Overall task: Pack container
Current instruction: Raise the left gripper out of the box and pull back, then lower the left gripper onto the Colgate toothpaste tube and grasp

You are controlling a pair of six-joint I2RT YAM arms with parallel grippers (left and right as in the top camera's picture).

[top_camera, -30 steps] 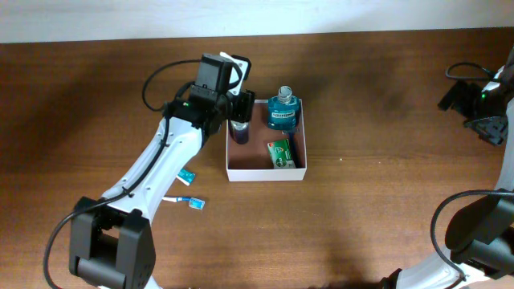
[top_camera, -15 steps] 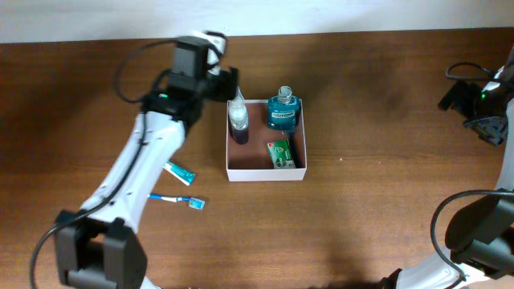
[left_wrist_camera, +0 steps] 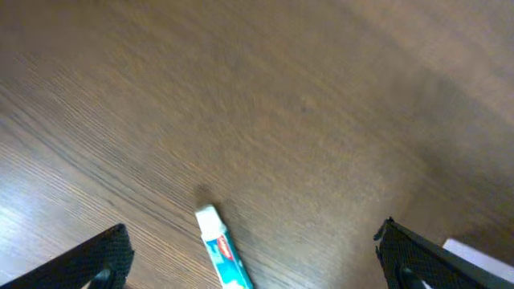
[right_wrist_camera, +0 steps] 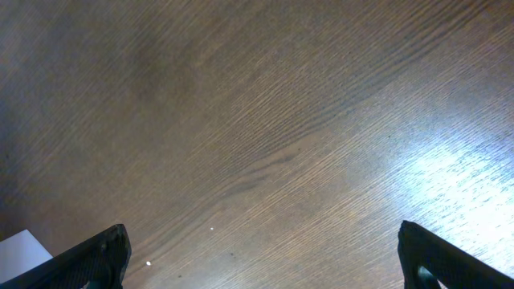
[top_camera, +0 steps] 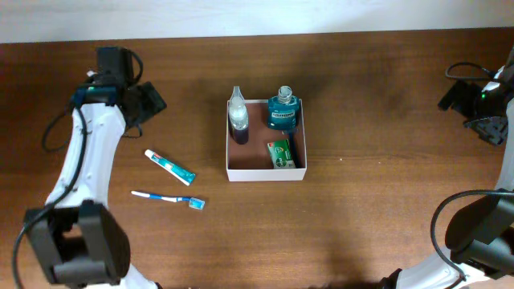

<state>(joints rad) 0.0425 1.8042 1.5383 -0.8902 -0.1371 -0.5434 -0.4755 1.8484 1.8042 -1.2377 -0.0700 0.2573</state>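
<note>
The container [top_camera: 265, 173], a shallow white-walled box with a pinkish-brown inside, sits at the table's middle. In it stand a clear bottle with purple liquid [top_camera: 238, 117] and a blue mouthwash bottle [top_camera: 283, 110], and a green packet [top_camera: 280, 153] lies flat. A toothpaste tube [top_camera: 170, 166] [left_wrist_camera: 222, 252] and a blue toothbrush [top_camera: 169, 197] lie on the table left of the container. My left gripper [top_camera: 152, 103] [left_wrist_camera: 255, 269] is open and empty, high above the table, up and left of the tube. My right gripper [top_camera: 451, 95] [right_wrist_camera: 265, 265] is open and empty at the far right.
A white wall strip [top_camera: 257, 16] runs along the table's back edge. A white corner of the container shows at the left wrist view's lower right [left_wrist_camera: 482, 255] and another white corner at the right wrist view's lower left [right_wrist_camera: 20, 247].
My left arm let go of the clear bottle in the container's back left corner and swung far to the left. The toothpaste tube, partly hidden before, now shows fully. The right arm has not moved.
</note>
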